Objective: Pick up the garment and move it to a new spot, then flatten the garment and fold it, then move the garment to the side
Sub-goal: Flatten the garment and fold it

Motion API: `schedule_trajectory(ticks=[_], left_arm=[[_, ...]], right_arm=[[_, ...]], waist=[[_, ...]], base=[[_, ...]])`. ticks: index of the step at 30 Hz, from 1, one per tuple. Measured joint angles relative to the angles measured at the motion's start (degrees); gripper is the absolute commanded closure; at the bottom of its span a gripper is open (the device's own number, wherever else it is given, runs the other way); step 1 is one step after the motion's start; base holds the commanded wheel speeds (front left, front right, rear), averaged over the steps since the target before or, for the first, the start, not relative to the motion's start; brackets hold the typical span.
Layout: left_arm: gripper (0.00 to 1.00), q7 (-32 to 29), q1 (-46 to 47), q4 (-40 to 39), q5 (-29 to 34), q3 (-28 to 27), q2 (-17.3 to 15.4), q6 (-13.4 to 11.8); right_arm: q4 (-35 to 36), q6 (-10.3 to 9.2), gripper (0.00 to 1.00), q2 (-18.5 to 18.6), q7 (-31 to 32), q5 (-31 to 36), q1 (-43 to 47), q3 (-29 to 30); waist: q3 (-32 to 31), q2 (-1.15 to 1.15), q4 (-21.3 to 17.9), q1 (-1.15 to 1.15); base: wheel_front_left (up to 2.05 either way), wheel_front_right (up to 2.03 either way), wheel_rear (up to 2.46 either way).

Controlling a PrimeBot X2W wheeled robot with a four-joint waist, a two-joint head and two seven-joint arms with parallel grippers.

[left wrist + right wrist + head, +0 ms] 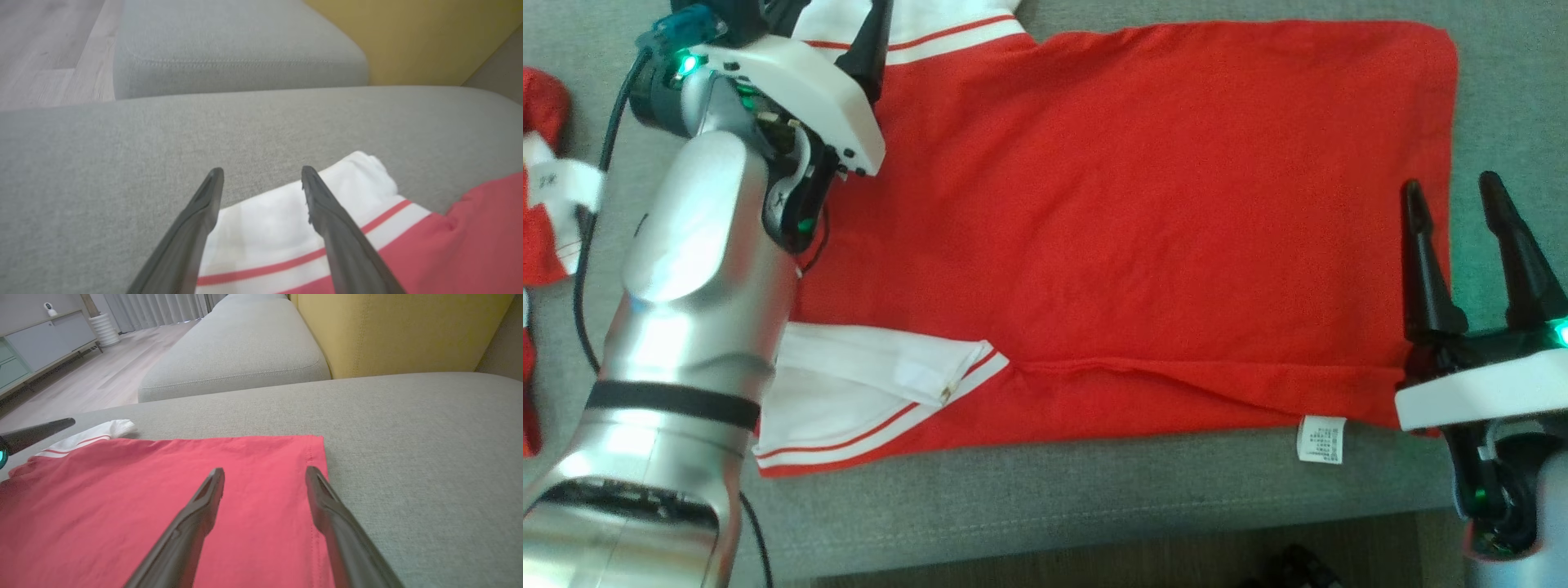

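Observation:
The garment [1127, 229], a red T-shirt with white red-striped sleeves, lies with its near sleeve folded in on the grey sofa cushion [1094, 482]. My left gripper [825, 12] hovers open over the far white sleeve [265, 228] at the upper left. In the left wrist view the left gripper [261, 171] has its fingers apart just above that sleeve, with nothing between them. My right gripper [1452, 184] stands open at the shirt's right hem. The right wrist view has the right gripper [264, 470] above the red cloth [122, 498] near its edge, holding nothing.
More red and white clothing [543, 188] lies at the cushion's left edge. A white care label [1321, 438] sticks out from the near hem. The sofa's front edge drops to wooden floor [1094, 563]. A yellow back cushion [388, 330] and a second grey seat [237, 45] lie beyond.

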State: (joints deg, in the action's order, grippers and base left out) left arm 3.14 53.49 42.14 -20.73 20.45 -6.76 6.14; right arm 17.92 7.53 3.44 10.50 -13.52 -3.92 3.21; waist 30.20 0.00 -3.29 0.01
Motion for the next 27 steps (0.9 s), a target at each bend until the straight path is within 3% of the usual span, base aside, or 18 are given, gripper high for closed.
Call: schedule_trajectory(ticks=[14, 15, 16, 17, 27], left_arm=[[0.00, -9.50, 9.12, 15.85, 1.94, 6.68, 0.13, 1.00], [0.05, -10.62, 9.83, 16.77, 1.97, 6.79, 0.20, 1.08], [0.70, -11.44, 10.42, 17.51, 1.94, 6.95, 0.23, 1.31], [1.00, -11.62, 10.76, 17.79, 1.96, 7.11, 0.22, 1.34], [1.00, -2.86, 8.58, 20.54, 2.01, 8.17, 0.66, -1.29]], right_arm=[[-1.85, 0.00, 0.00, -0.56, -0.43, -1.21, -0.10, -0.71], [-1.85, 0.00, 0.00, -0.58, -0.42, -1.22, -0.12, -0.94], [-1.85, 0.00, 0.00, -0.60, -0.41, -1.40, -0.14, -1.14], [-1.85, 0.00, 0.00, -0.68, -0.41, -1.63, -0.14, -1.16], [-3.79, 0.00, 0.00, -0.64, 0.10, -2.13, -0.43, 2.74]], waist=[[-0.19, 0.00, -0.86, -0.01], [-0.22, 0.00, -1.02, -0.01], [-0.25, 0.00, -1.23, -0.01], [-0.30, 0.00, -1.41, -0.01], [-2.14, 0.00, -1.54, -0.01]], base=[[0.00, 0.00, 0.00], [0.00, 0.00, 0.00], [0.00, 0.00, 0.00], [0.00, 0.00, 0.00], [0.00, 0.00, 0.00]])
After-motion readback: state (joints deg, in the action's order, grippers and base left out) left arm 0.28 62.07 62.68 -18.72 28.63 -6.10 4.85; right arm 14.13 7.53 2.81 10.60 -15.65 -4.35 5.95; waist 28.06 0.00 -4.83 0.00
